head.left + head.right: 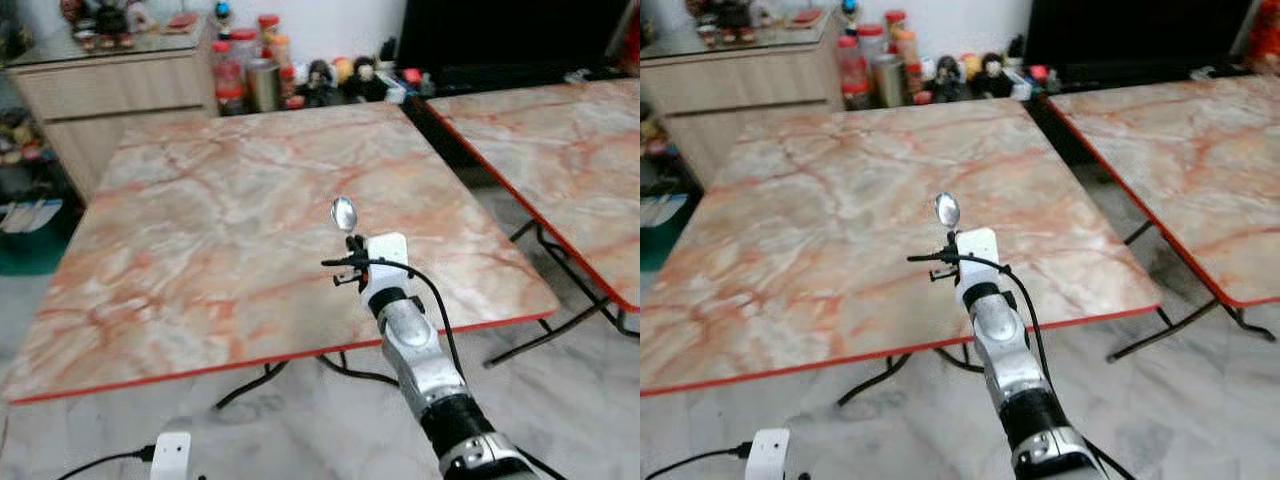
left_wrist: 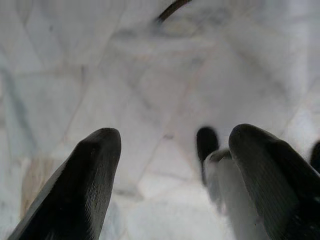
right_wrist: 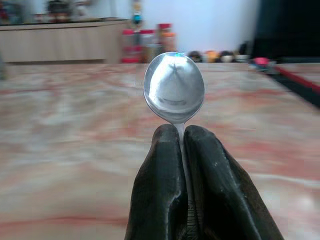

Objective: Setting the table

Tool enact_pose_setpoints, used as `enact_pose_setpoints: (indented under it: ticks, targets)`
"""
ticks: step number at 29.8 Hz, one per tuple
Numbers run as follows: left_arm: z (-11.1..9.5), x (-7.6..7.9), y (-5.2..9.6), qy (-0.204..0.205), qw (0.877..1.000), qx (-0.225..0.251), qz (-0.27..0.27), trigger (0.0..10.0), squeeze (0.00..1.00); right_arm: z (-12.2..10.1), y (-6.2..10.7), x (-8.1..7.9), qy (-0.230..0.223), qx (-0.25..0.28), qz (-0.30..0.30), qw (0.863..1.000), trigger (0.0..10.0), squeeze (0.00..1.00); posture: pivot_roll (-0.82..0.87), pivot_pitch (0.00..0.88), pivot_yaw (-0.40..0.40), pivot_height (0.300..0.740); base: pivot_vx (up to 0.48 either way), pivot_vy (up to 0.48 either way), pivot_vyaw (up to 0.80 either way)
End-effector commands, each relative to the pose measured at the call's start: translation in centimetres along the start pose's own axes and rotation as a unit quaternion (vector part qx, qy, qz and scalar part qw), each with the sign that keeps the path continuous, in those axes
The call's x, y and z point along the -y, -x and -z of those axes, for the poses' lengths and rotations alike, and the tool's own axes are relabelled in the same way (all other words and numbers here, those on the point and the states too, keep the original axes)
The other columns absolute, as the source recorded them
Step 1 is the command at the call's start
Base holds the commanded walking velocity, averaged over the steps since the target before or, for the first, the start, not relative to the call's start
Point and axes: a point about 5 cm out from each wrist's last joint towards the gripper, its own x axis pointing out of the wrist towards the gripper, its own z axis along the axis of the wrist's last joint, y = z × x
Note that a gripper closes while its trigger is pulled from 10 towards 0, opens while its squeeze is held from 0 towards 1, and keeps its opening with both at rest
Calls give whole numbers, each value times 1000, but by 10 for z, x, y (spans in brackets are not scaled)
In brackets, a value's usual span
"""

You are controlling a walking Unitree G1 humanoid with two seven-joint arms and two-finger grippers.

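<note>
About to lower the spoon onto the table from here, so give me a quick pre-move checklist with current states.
1. Grip: right gripper shut on the spoon handle, bowl sticking out past the fingertips. Ok.
2. Spoon position: held over the near part of the marble table, inside its red edge. Ok.
3. Landing spot: bare tabletop ahead of the spoon. Ok.
4. Height above the tabletop: cannot tell.
5. Left gripper: open, pointing at the floor, away from the table. Ok.
6. Black cable looping off the right wrist: hangs near the table edge, could snag. Cannot tell.
</note>
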Motion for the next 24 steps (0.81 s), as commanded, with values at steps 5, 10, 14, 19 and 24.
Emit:
enact_pose_setpoints:
  ticks: [5,10,14,19,24]
  targets:
    - [-1,2,0,6,1000,-3,2,10000,0,-9,-4,8,-8,12,16,1000,10000,0,-45,0,23,740,372,-298,0]
    - [-3,2,-1,6,1000,-2,1,10000,0,-11,-4,12,-13,13,24,1000,10000,0,-45,0,19,740,340,-334,0]
    - [-3,3,-1,8,1000,-1,1,10000,0,-14,-4,16,-10,18,30,999,10000,0,-47,0,15,740,317,-356,0]
    - [-3,5,-1,13,1000,0,3,10000,0,-24,-6,21,-14,32,35,999,10000,0,-50,0,10,740,111,-427,0]
    - [-3,7,-1,17,1000,0,3,10000,0,-28,-8,26,-17,36,40,998,10000,0,-48,0,5,740,0,-466,0]
